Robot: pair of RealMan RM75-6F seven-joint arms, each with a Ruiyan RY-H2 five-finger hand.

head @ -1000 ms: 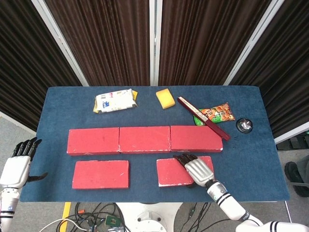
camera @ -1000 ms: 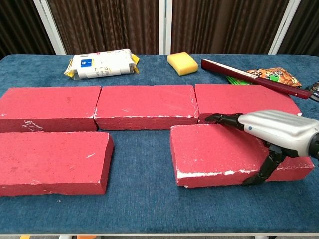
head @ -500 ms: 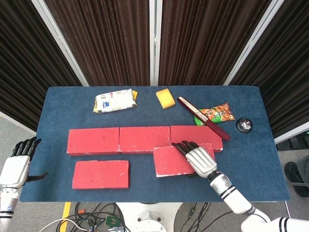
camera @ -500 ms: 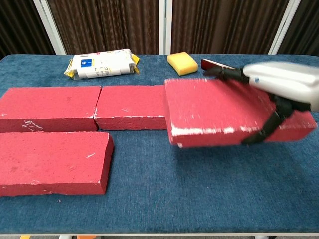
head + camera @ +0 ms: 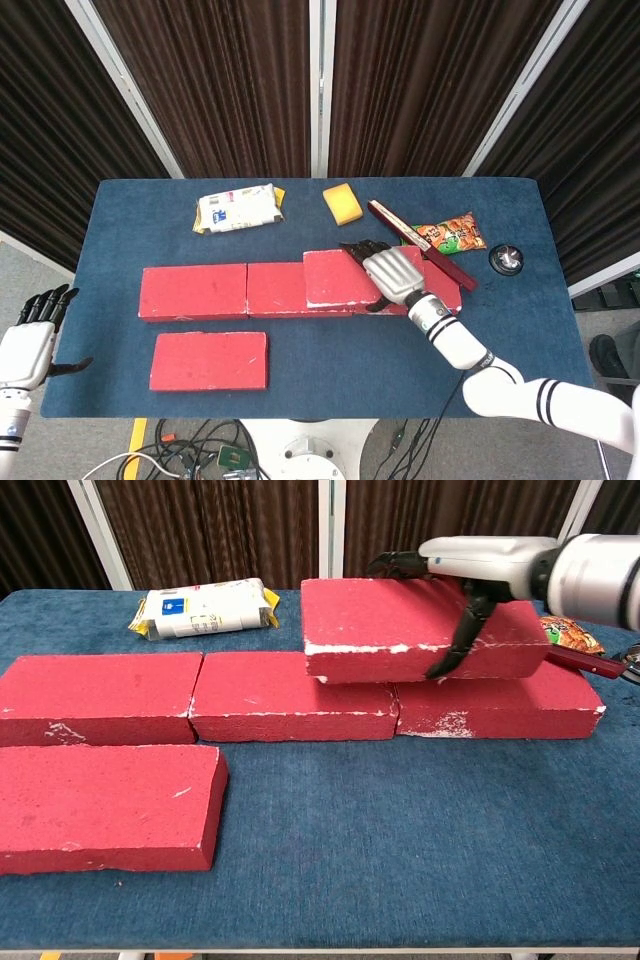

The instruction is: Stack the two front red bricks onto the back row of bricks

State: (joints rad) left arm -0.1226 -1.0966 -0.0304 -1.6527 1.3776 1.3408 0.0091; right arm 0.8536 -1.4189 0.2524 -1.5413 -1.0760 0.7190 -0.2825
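My left hand point(image 5: 30, 345) hangs off the counter point(image 5: 520, 340) edge, fingers apart, holding nothing. Front brick point(image 5: 105, 805) lies flat at front left, red with white chips. Back row point(image 5: 290, 695) is flat behind it. My right hand point(image 5: 480, 565) grips the lifted brick point(image 5: 400, 630), chipped white along its edge, over the row's middle-right seam.

The blue table point(image 5: 120, 215) carries a back row of three red bricks point(image 5: 195, 292) across its middle. At 7 o'clock lies one front red brick point(image 5: 208, 361). Towards 12 o'clock are a white packet point(image 5: 237, 208) and a yellow sponge point(image 5: 342, 203); at 2 o'clock a dark red stick point(image 5: 440, 255), a snack bag point(image 5: 455, 231) and a small black bell point(image 5: 506, 259).
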